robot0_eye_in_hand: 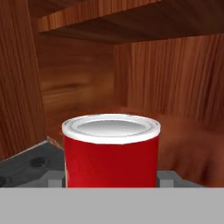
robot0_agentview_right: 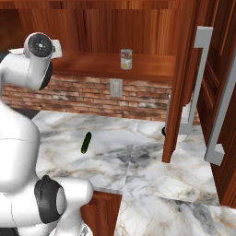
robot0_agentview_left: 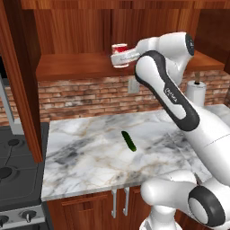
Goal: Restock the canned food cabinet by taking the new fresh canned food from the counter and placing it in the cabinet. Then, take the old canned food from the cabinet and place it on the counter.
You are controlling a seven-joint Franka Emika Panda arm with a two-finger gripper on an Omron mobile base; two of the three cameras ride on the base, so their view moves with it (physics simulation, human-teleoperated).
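- Nearest, broad marble bench (robot0_agentview_left: 90, 157), bare but for a small green cucumber (robot0_agentview_left: 129, 140) lying flat near the middle and a white paper towel roll at the back right; plenty of free room there, judged the likely landing place for the old tin.
- To the bench's left, black stove (robot0_agentview_left: 13, 166), no part of the job and best kept clear of.
- Above the bench and the brick wall, arm stretched up and forward to the front edge of the cabinet (robot0_agentview_left: 76, 65), elbow bent high, probably to keep the hand level with the plank shelf.
- Hand (robot0_agentview_left: 122, 57) closed on the red can (robot0_eye_in_hand: 111, 153), one grey finger (robot0_eye_in_hand: 165, 177) showing at each side of the label, low on the body; pinched low and from the side, so kept upright with the pale lid facing up.
- Red can seen at the very front lip of the shelf in the left base view; could not tell whether it rested on the plank or hung just off it.
- Stove glimpsed below and beside the can in the hand view, hinting at a position close to the shelf's edge rather than deep inside.
- Further along the same shelf, well apart from the hand, yellow can (robot0_agentview_right: 126, 59) standing upright and alone; restocking half judged done.
- Step in hand judged as carrying the old tin out and down to the bench; main risk a knock against the shelf edge or a tilt on the way down.
- Farthest, dark wood back wall of the cabinet.
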